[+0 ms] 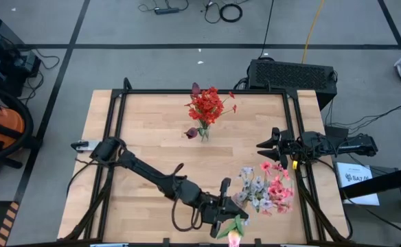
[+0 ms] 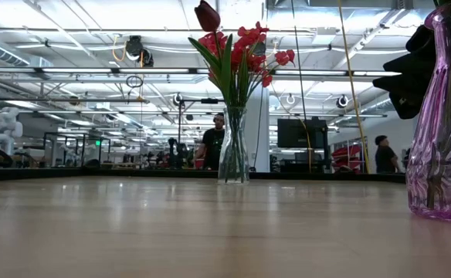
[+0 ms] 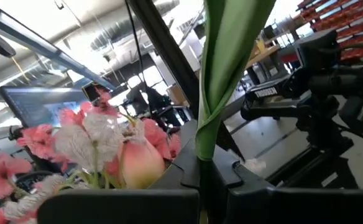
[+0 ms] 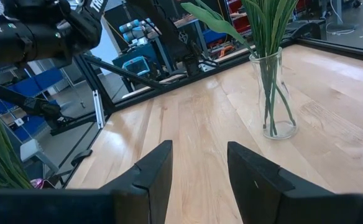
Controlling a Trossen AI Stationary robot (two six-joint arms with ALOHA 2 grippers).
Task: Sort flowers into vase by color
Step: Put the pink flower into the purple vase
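A clear glass vase [image 1: 203, 132] [image 2: 233, 154] [image 4: 275, 93] stands at the table's far middle with bright red flowers [image 1: 206, 106] and a maroon tulip bud [image 2: 207, 15] in it. A purple-pink vase [image 1: 266, 199] [image 2: 442, 116] at the near right holds pink blossoms [image 1: 279, 186] [image 3: 41, 140] and pale white sprays [image 1: 254, 185] [image 3: 97, 134]. My left gripper [image 1: 226, 210] [image 3: 206, 171] is near the table's front edge, just left of that vase, shut on a flower with a peach-pink bud [image 1: 235, 238] [image 3: 141, 165]. My right gripper [image 1: 266, 145] [image 4: 200, 180] waits open at the right edge. My left gripper pinches the flower's green stem and leaf [image 3: 205, 146] between its two fingers. The green part rises from between the fingers, and the bud [image 3: 138, 168] sits beyond it. The fingers point roughly level toward the pink vase. In the high view the flower's bud end reaches to the table's near edge.
A black frame [image 1: 118, 96] runs round the wooden tabletop [image 1: 152, 130]. Open wood lies between the two vases and across the left half. Beyond the table are cables, a black box [image 1: 293, 72] and people in the room [image 2: 212, 143].
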